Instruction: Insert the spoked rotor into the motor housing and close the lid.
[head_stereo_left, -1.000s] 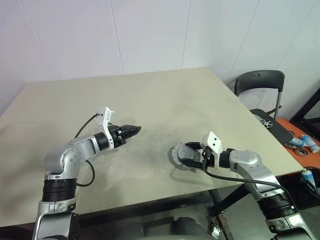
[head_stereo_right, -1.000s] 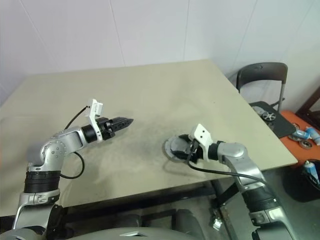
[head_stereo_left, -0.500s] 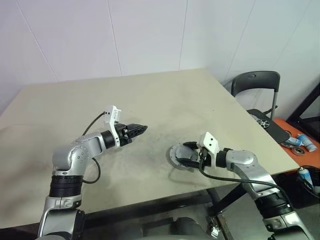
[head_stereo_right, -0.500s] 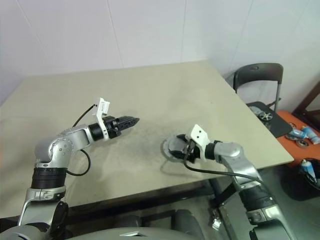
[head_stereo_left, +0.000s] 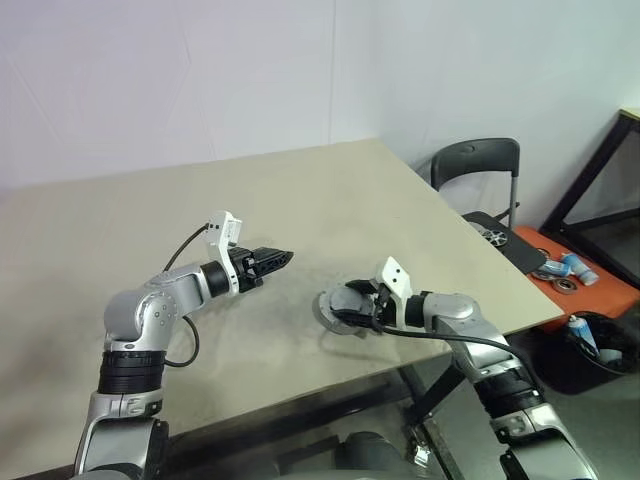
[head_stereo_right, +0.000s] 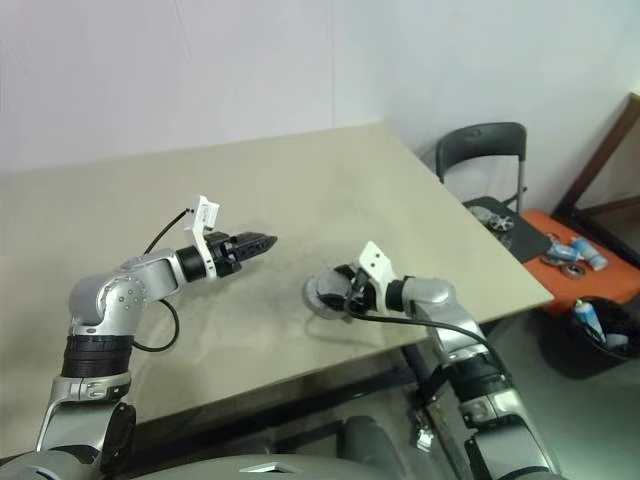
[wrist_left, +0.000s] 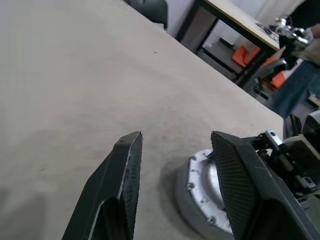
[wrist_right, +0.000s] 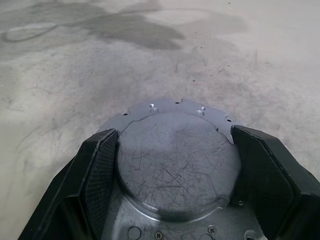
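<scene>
The round silver-grey metal motor housing, scratched on top, with a notched edge and small screw holes around its flange, lies flat on the beige bench (head_stereo_left: 150, 220) near its front edge, on the robot's right half. The right tool (wrist_right: 172, 175) reaches over it from the right, its two black fingers (wrist_right: 100, 170) spread wide to either side of the raised round centre, close against it; whether they press it cannot be told. The left tool (head_stereo_left: 272, 260) hangs above the bench well to the left of the housing, pointing past it, fingers partly apart and empty. Beyond the bench's right corner stands a black chair (head_stereo_left: 475, 170).
</scene>
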